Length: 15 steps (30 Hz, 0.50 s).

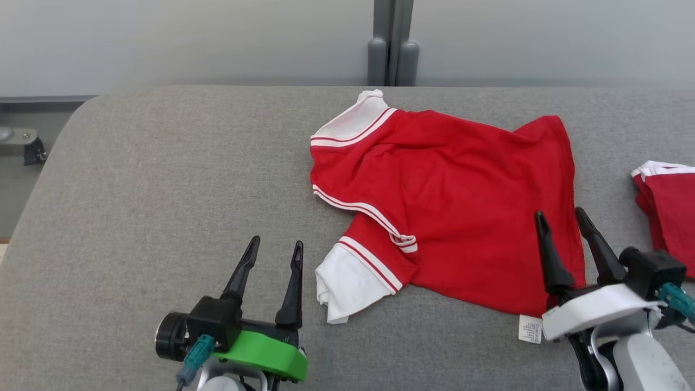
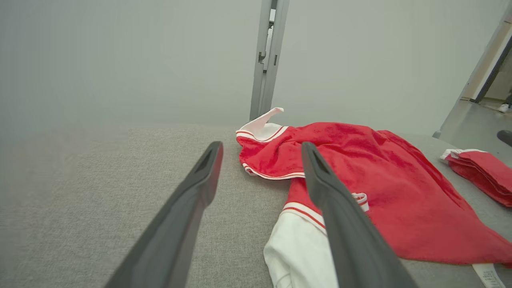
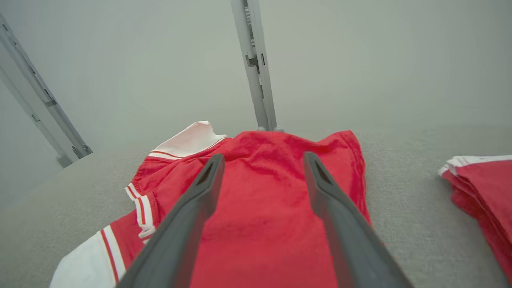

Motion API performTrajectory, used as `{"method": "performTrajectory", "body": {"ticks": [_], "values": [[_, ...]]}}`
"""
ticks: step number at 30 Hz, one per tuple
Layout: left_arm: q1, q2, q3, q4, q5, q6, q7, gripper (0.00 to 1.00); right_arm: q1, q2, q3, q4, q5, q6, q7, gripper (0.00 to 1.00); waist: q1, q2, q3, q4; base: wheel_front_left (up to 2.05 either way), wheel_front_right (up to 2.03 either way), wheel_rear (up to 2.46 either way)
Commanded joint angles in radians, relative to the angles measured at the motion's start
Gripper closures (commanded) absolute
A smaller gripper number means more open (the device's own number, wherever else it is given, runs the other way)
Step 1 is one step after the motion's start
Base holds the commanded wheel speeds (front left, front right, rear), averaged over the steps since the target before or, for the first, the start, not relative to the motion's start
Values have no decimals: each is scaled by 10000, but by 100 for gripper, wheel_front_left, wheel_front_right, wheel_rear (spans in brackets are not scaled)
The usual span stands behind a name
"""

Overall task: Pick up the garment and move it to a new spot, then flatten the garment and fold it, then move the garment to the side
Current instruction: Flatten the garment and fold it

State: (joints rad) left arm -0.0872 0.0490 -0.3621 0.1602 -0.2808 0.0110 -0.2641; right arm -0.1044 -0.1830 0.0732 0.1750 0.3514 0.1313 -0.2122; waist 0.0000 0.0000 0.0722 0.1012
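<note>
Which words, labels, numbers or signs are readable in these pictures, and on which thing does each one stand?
White care tag at the near edge of the red garment: it has printed lines, but they are too small and blurred to read.
No other text, brand, number or sign can be made out on the garment or the grey surface.

Long dark fingers [image 1: 241, 271], green left cuff [image 1: 260, 353], white right cuff [image 1: 594, 309].

A rumpled red shirt [image 1: 450, 217] lies on the grey bench [image 1: 163, 179]. The right hand [image 1: 559, 213] is spread over its near edge, and the left hand [image 1: 277, 241] is spread beside its white sleeve.
</note>
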Motion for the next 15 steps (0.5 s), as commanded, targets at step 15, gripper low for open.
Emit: {"method": "performTrajectory", "body": {"ticks": [15], "values": [[23,33,-93,-69,100,-36,1,0,738,659,-277,-723,-520,-13,253,0,0,0,18,-84,0,0,0]]}}
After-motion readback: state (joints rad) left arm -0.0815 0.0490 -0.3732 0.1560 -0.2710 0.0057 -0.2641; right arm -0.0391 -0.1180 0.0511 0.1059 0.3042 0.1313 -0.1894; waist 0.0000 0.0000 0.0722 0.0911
